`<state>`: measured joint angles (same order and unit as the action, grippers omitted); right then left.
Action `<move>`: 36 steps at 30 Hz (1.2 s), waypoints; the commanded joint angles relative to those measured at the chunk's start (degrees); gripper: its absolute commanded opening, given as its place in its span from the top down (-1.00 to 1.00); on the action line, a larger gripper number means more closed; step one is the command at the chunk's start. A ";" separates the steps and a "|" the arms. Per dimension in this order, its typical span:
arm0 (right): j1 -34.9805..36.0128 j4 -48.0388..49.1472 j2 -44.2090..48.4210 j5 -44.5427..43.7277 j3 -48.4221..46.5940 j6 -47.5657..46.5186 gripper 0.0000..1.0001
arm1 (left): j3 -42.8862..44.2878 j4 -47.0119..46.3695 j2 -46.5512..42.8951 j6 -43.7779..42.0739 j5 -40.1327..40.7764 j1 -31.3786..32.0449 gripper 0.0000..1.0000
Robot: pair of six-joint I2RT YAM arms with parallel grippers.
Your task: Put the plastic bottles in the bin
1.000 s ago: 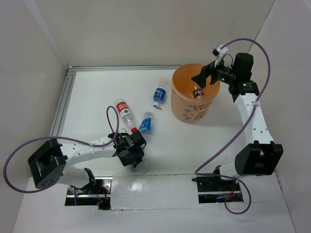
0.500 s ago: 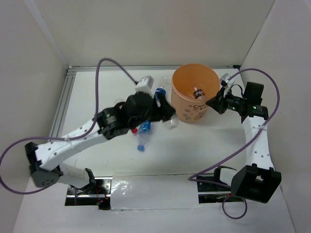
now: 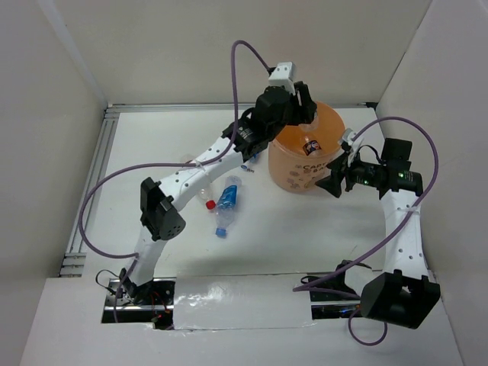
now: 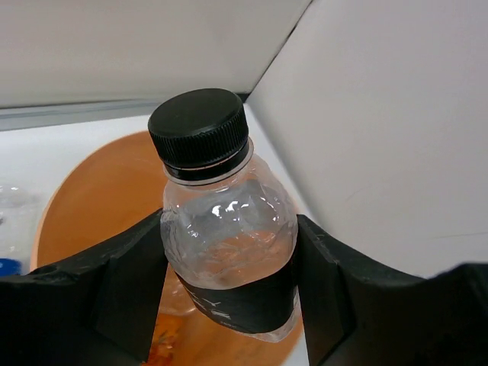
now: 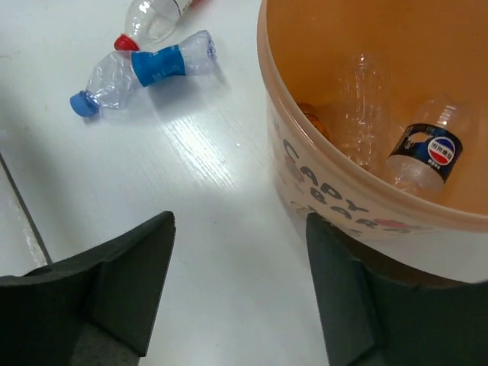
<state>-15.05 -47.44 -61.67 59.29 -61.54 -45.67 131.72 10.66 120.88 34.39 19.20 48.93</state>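
Above round orange bin (image 3: 293,174), left fingers (image 4: 126,290) clamp crinkled clear black-capped bottle (image 4: 229,244), right fingers (image 5: 130,267) spread, empty.

The bin (image 3: 301,174) stands on the table (image 3: 145,152) toward its far right. The left gripper (image 4: 229,293) hangs above the bin's far-left rim with the gripped bottle (image 4: 229,229) between its fingers, and at least two binned bottles (image 5: 423,156) lie inside. The right gripper (image 3: 333,181) sits just right of the bin, low by its wall, while two loose bottles (image 3: 226,200) lie side by side on the table, left of the bin and nearer the arm bases.
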 commanded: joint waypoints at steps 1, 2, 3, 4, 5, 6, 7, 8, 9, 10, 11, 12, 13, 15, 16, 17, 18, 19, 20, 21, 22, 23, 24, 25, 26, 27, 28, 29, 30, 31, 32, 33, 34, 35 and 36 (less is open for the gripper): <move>-0.16 -4.93 1.55 3.19 -2.18 -4.24 -0.58 | -0.04 -1.60 1.46 -4.42 1.10 -0.24 -0.35; -0.16 -7.29 1.55 4.07 -2.18 -5.38 -0.75 | -1.28 -1.60 0.94 -4.42 1.10 -0.24 -0.65; -0.16 -8.53 1.55 4.95 -2.70 -8.09 -0.90 | -2.60 -2.82 -0.19 -4.42 1.10 -0.76 -0.72; 0.37 -9.59 1.55 6.88 -2.71 -9.25 -0.94 | -4.18 -4.23 -0.81 -4.42 1.10 -0.76 -0.83; 0.37 -10.99 1.55 7.68 -2.71 -10.13 -0.94 | -4.19 -4.24 -0.82 -4.42 0.49 -0.76 -0.94; 1.07 -11.01 1.03 8.21 -2.71 -10.66 -0.94 | -4.19 -4.24 -1.43 -4.42 -0.12 -0.76 -1.00; 2.38 -10.40 1.02 8.21 -2.71 -9.71 -0.94 | -2.36 -4.24 -1.44 -4.42 -0.13 -0.76 -1.00; 3.26 -9.70 1.02 8.21 -2.71 -9.01 -0.94 | -1.65 -4.24 -2.22 -4.94 -0.65 -0.76 -1.00; 4.32 -8.38 1.02 8.21 -2.19 -7.95 -0.94 | -1.12 -4.24 -2.23 -4.95 -0.66 -0.76 -1.00; 7.20 -6.98 1.55 6.65 -1.66 -6.46 -0.94 | -1.12 -4.24 -4.23 -5.56 -0.66 -0.76 -1.00; 9.14 -2.35 2.07 5.24 -1.13 -4.10 -0.91 | -1.12 -3.63 -5.29 -6.09 -0.66 -0.76 -1.00; 11.60 -0.22 3.21 2.79 -0.08 0.01 -0.91 | -1.72 -3.62 -6.78 -6.70 -0.13 -0.76 -1.00; 17.36 2.33 3.92 0.59 0.71 2.14 -0.91 | -5.12 -3.62 -8.62 -7.23 0.39 -0.76 -1.00; 24.07 8.99 4.54 -7.76 2.55 8.28 -0.89 | -10.93 -4.32 -16.52 -8.72 3.10 -0.76 -1.00; 30.89 10.77 4.54 -10.65 2.56 10.40 -0.85 | -18.27 -4.33 -19.69 -9.34 4.95 -0.76 -1.00; 34.18 12.88 4.54 -17.03 3.35 13.30 -0.82 | -22.26 -4.33 -26.42 -9.34 6.88 -1.46 -1.00; 37.17 15.34 3.41 -19.45 3.35 15.50 -0.78 | -26.30 -2.93 -29.97 -9.34 8.99 -2.16 -1.00; 39.11 16.49 1.48 -20.69 4.31 17.35 -0.73 | -30.43 -1.44 -33.48 -6.47 13.19 -2.78 -1.00; 40.96 18.24 0.51 -23.14 4.84 19.20 -0.68 | -39.00 2.40 -37.08 -4.62 14.54 -3.74 -1.00; 42.11 20.70 -2.20 -25.08 4.85 22.35 -0.62 | -43.69 4.18 -44.34 -2.68 16.11 -5.84 -1.00; 43.25 20.72 -3.97 -26.23 4.85 22.38 -0.60 | -48.27 5.85 -47.98 1.08 16.13 -6.90 -1.00; 45.87 21.68 -5.81 -30.16 3.98 24.55 -0.60 | -56.75 9.26 -51.59 3.03 16.13 -8.13 -1.00; 47.03 22.65 -7.74 -31.67 3.27 27.10 -0.60 | -60.49 11.12 -55.10 4.96 16.13 -9.80 -1.00; 48.00 22.66 -11.85 -31.69 0.74 30.00 -0.60 | -63.92 12.79 -62.01 8.38 16.13 -10.42 -1.00; 50.01 23.26 -13.90 -33.43 -0.33 33.51 -0.60 | -69.61 14.46 -65.21 9.89 16.13 -10.43 -1.00; 50.81 24.05 -15.83 -36.23 -1.38 37.11 -0.60 | -72.11 17.87 -68.29 11.56 16.13 -10.95 -1.00; 51.69 24.76 -17.85 -37.48 -2.52 40.02 -0.60 | -74.13 19.65 -71.11 13.14 16.13 -10.96 -1.00; 53.96 25.55 -21.26 -39.84 -4.36 47.18 -0.60 | -75.89 21.32 -73.74 15.94 16.13 -10.96 -1.00; 55.11 26.25 -22.78 -45.00 -5.08 50.56 -0.66 | -78.78 22.90 -78.21 17.36 16.13 -10.96 -1.00; 56.17 26.26 -25.75 -46.61 -5.87 54.68 -0.70 | -79.94 25.70 -80.08 18.59 16.13 -10.96 -1.00; 57.05 26.87 -27.17 -48.20 -7.35 56.90 -0.76 | -80.82 26.78 -81.75 20.09 16.13 -10.96 -0.98; 57.76 26.87 -28.67 -50.47 -8.15 58.92 -0.79 | -82.14 27.66 -84.29 20.80 16.13 -10.96 -0.98; 57.76 26.87 -30.07 -50.50 -8.94 60.77 -0.84 | -82.15 28.45 -85.19 20.80 16.13 -10.96 -0.98; 57.76 26.87 -32.35 -50.50 -9.56 64.62 -0.86 | -82.85 30.11 -85.89 21.50 16.13 -10.96 -0.98; 56.63 27.66 -33.24 -49.37 -10.44 66.39 -0.86 | -82.85 30.91 -86.42 22.03 16.13 -10.96 -0.98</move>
<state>42.41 -24.25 -92.97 14.66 -67.99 8.10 48.34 38.44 36.80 51.55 34.22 37.80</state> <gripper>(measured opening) 0.928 0.990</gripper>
